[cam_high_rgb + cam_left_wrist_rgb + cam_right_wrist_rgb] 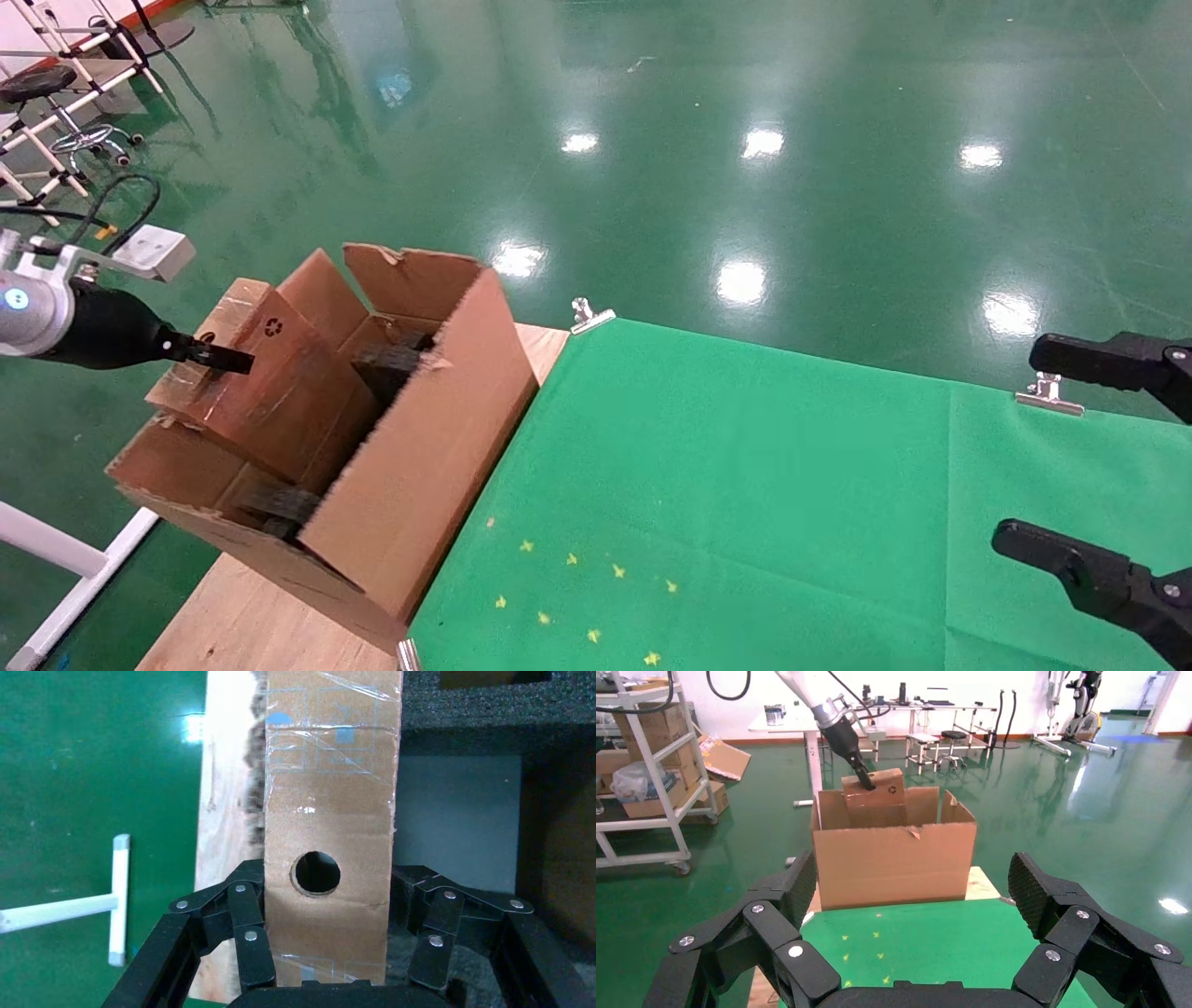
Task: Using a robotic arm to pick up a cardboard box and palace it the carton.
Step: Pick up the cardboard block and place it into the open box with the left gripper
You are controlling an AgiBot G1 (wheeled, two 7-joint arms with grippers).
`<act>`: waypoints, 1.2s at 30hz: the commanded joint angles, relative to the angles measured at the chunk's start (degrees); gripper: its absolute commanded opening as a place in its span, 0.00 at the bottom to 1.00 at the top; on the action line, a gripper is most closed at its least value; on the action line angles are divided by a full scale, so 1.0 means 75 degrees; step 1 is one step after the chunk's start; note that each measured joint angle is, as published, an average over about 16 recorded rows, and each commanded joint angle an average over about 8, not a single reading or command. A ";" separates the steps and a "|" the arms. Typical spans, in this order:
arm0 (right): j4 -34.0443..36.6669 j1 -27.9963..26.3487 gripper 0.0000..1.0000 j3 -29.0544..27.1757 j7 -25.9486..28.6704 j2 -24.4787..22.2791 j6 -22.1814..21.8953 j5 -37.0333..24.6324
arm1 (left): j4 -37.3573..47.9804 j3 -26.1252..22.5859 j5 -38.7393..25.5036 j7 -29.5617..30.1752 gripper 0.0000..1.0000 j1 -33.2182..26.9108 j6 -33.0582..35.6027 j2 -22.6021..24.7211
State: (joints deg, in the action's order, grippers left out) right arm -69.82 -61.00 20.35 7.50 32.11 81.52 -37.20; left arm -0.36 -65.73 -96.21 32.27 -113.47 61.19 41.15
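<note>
Left pincer [327, 952] clamped on cardboard box [270, 373], half inside carton [438, 466]; right pincer [905, 903] spread wide, holding nothing.

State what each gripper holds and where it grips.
Left gripper clamps the box across its narrow sides, near the round hole. Right gripper is open and holds nothing.

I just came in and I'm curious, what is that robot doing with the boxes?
The robot's left gripper is holding the small cardboard box and has it partly inside the big open carton, with the box's upper part sticking out above the flaps. The carton stands at the table's left end, beside the green cloth. The right gripper waits open over the table's right side, holding nothing.
</note>
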 commanded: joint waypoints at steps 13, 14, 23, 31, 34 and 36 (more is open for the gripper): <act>0.0000 0.0000 1.00 0.0000 0.0000 0.0000 0.0000 0.0000 | 0.0065 0.0013 0.0019 0.0015 0.00 0.0351 -0.0150 0.0142; 0.0000 0.0000 1.00 0.0000 0.0000 0.0000 0.0000 0.0000 | 0.0069 0.0004 0.0006 0.0019 0.00 0.0356 -0.0139 0.0146; 0.0000 0.0000 1.00 0.0000 0.0000 0.0000 0.0000 0.0000 | 0.0091 -0.0060 -0.0085 0.0076 0.00 0.0428 -0.0010 0.0216; 0.0000 0.0000 1.00 0.0000 0.0000 0.0000 0.0000 0.0000 | 0.0107 -0.0022 -0.0032 0.0176 0.00 0.0708 -0.0130 0.0375; 0.0000 0.0000 1.00 0.0000 0.0000 0.0000 0.0000 0.0000 | 0.0112 0.0005 0.0005 0.0215 0.00 0.0846 -0.0238 0.0435; 0.0000 0.0000 1.00 0.0000 0.0000 0.0000 0.0000 0.0000 | 0.0115 0.0025 0.0034 0.0242 0.00 0.0949 -0.0329 0.0481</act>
State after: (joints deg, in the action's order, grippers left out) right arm -69.82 -61.00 20.35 7.50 32.11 81.52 -37.20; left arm 0.48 -65.53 -95.93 34.10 -106.23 58.61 44.83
